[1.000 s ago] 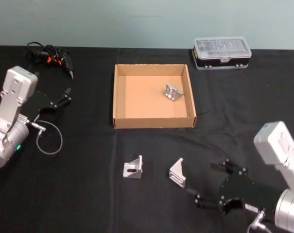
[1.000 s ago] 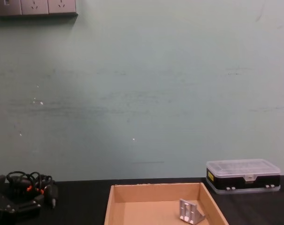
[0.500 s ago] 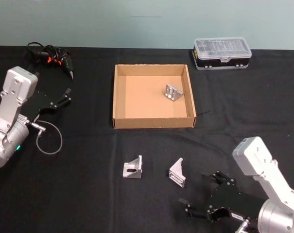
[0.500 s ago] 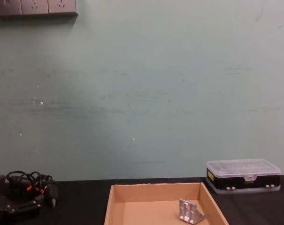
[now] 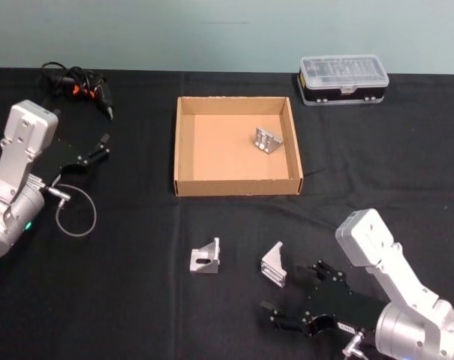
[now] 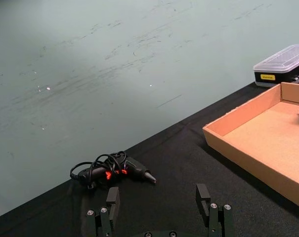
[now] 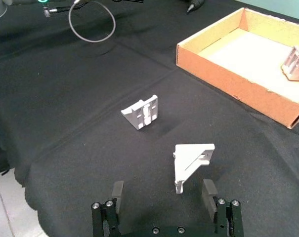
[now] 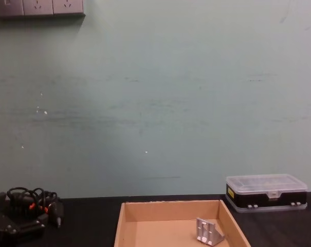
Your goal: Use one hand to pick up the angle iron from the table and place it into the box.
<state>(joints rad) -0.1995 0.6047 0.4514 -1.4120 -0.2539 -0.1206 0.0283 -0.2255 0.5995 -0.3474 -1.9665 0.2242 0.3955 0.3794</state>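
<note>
Right black claw gripper (image 7: 163, 193), spread wide and empty, faces silver metal angle iron (image 7: 191, 160).
Likely stiff, light, slick; pinch across its flat faces. Left gripper (image 6: 157, 197) parked, spread, empty.

Head cam: up high, looks down on whole table (image 5: 136, 307). Chest cam: low, looks fwd at wall (image 8: 155, 103). L wrist cam: low, near table, looks across. R wrist cam: close, tilted down. All 4 see the box (image 5: 238, 187).
</note>
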